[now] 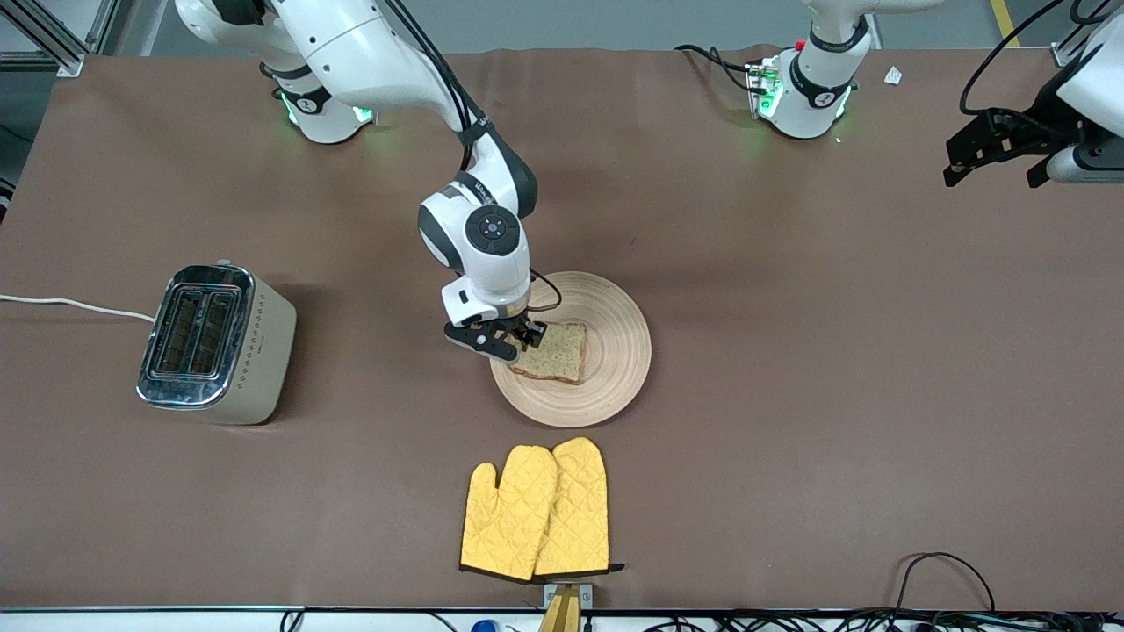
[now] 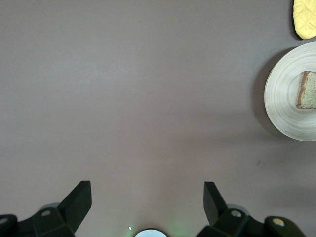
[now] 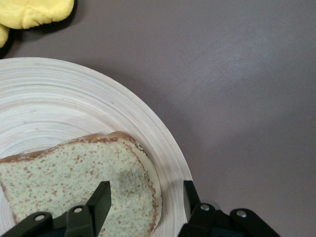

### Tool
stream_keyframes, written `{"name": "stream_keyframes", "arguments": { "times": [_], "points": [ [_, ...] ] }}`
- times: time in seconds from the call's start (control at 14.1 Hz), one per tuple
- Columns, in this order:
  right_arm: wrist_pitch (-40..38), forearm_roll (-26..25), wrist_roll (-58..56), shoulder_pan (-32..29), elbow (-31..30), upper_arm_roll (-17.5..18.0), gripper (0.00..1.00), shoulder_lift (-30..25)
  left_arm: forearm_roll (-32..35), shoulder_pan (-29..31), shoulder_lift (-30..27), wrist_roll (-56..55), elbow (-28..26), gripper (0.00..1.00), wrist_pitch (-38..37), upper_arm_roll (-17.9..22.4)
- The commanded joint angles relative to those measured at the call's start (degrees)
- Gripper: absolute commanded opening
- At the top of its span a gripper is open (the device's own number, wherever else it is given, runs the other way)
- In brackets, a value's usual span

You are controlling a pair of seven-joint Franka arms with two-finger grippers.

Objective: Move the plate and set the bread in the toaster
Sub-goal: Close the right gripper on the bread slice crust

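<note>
The pale wooden plate (image 1: 615, 351) lies mid-table with the seeded bread (image 1: 555, 353) flat on it, toward the right arm's end. My right gripper (image 1: 518, 338) is low over the bread's edge and open. In the right wrist view one finger is over the bread (image 3: 74, 177) and the other over the plate's rim (image 3: 168, 148), with the gripper (image 3: 146, 197) astride the crust. The cream toaster (image 1: 215, 344) stands toward the right arm's end, slots up. My left gripper (image 1: 992, 178) waits open and empty, high at the left arm's end; its view (image 2: 148, 197) shows bare table, the plate (image 2: 284, 98) and the bread (image 2: 307, 90).
A pair of yellow oven mitts (image 1: 537, 509) lies nearer the front camera than the plate, also in the right wrist view (image 3: 29, 12) and the left wrist view (image 2: 305, 17). The toaster's white cord (image 1: 70, 305) runs off the table's end. Cables lie along the front edge.
</note>
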Motion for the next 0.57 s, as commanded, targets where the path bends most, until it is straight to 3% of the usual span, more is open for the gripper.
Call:
{"name": "stream_keyframes", "arguments": {
  "times": [0.0, 0.5],
  "points": [
    [-0.5, -1.4, 2.2, 0.7, 1.5, -0.5, 0.62, 1.2, 1.3, -0.3, 1.9, 0.7, 2.6, 1.00, -0.2, 0.3],
    [-0.5, -1.4, 3.2, 1.0, 2.3, -0.5, 0.52, 2.1, 1.3, -0.1, 2.0, 0.7, 2.6, 1.00, -0.3, 0.3]
  ]
}}
